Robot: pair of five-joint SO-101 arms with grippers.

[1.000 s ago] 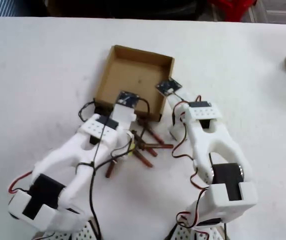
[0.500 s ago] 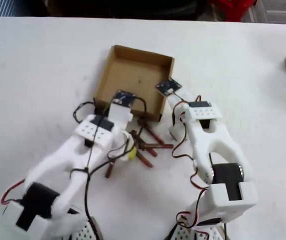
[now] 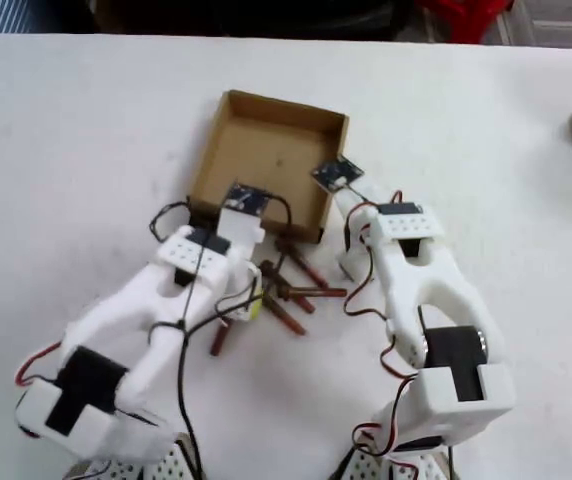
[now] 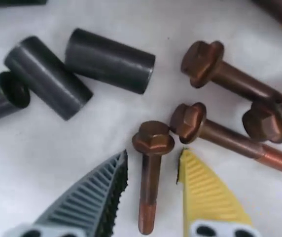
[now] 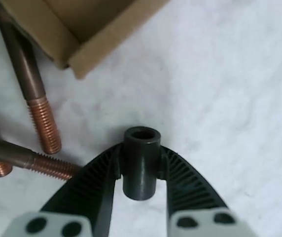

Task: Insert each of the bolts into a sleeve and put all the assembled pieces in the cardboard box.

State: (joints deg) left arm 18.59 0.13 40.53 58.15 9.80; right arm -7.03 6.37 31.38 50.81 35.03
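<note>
One bolt (image 4: 150, 197) lined up: our left gripper (image 4: 153, 154) has resettled, open astride it, right gripper (image 5: 140, 150) clamping a sleeve (image 5: 141, 170); grab looks next.

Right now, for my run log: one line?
left gripper open astride bolt | right gripper shut on sleeve | other bolts loose beside cardboard box

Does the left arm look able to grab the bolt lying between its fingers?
Probably yes: the left gripper is open astride the bolt, its shank clear on both sides. The head of a neighbouring bolt sits right by its head, beyond the yellow finger, and may get nudged.
</note>
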